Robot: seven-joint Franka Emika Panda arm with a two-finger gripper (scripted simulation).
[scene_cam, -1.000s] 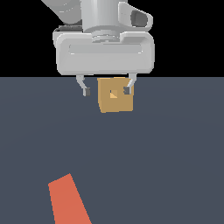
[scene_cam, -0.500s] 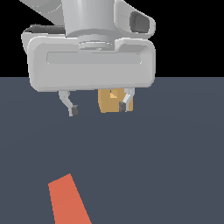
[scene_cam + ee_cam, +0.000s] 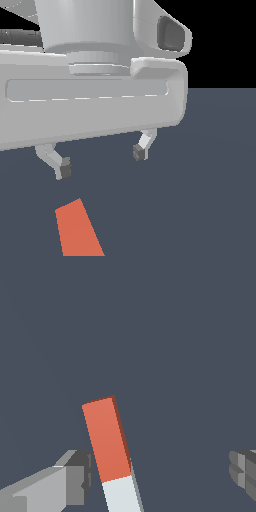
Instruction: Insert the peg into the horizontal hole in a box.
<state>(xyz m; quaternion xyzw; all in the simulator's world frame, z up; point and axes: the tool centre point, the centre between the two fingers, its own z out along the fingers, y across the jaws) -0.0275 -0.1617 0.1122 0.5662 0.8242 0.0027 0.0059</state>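
Observation:
The peg lies flat on the dark floor. Its orange-red half (image 3: 77, 228) shows at the bottom of the exterior view, and the wrist view shows the orange-red half (image 3: 106, 438) joined to the pale grey-white half (image 3: 120, 497). My gripper (image 3: 100, 160) is open and empty, hanging above the floor a little beyond the peg's orange end. In the wrist view the gripper (image 3: 162, 476) has one finger (image 3: 70, 481) close beside the peg and the other finger (image 3: 245, 468) far off. The box and its hole are hidden behind the gripper body.
The large grey gripper body (image 3: 90, 100) fills the upper part of the exterior view. Dark grey floor (image 3: 210, 200) lies all around the peg.
The gripper has come much closer to the exterior camera and toward the peg, growing in the picture. It now covers the tan box, which showed between the fingers before.

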